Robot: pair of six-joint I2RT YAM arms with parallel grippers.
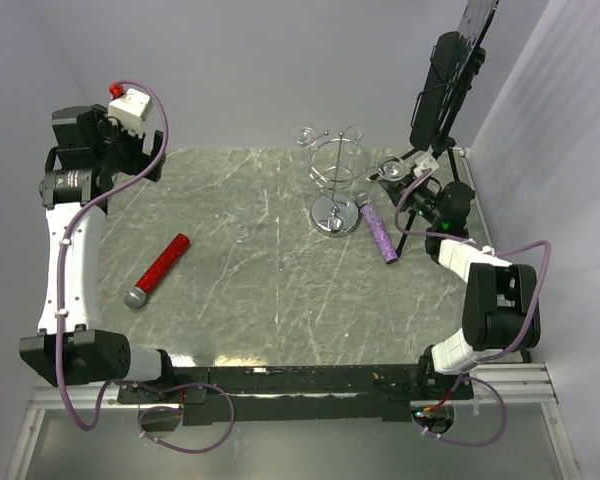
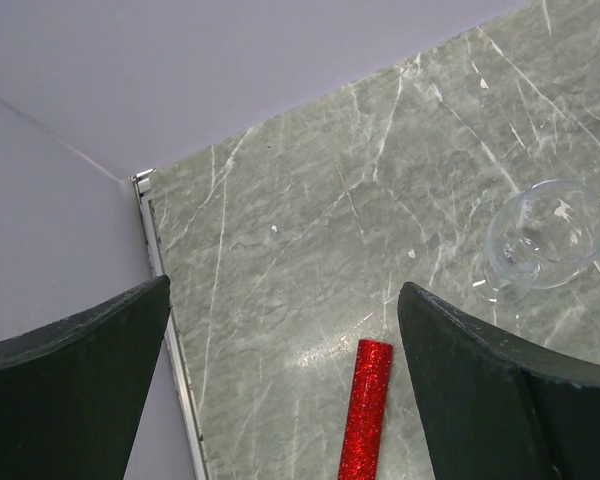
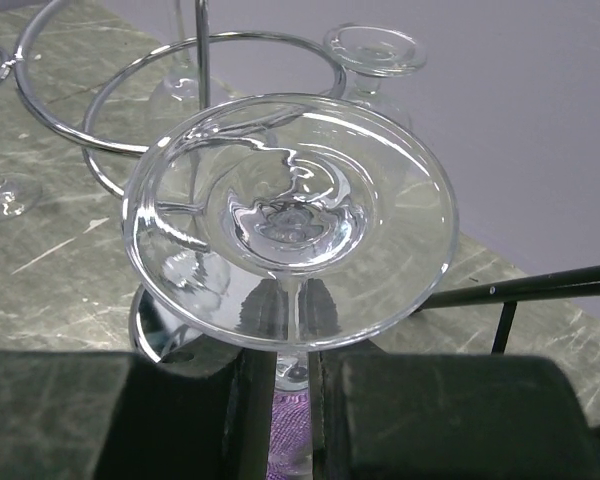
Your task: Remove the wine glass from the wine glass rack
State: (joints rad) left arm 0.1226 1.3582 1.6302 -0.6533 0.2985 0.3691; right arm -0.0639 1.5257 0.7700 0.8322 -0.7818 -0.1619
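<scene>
The chrome wine glass rack [image 1: 332, 182] stands at the back middle of the table on its round disc base; its wire ring shows in the right wrist view [image 3: 210, 90]. My right gripper [image 1: 404, 186] is just right of the rack, shut on the thin stem of an upside-down wine glass [image 3: 290, 215], foot up. In the top view its foot [image 1: 390, 167] sits beside the ring's right side; I cannot tell whether it still touches the wire. Another glass [image 3: 380, 50] hangs on the rack's far side. My left gripper [image 1: 130, 150] is open and empty, raised at the back left.
A third glass [image 2: 545, 240] stands on the table left of the rack. A red glitter tube [image 1: 160, 268] lies at mid left. A purple glitter tube [image 1: 380, 232] lies under my right gripper. A black tripod stand [image 1: 445, 90] rises at the back right corner.
</scene>
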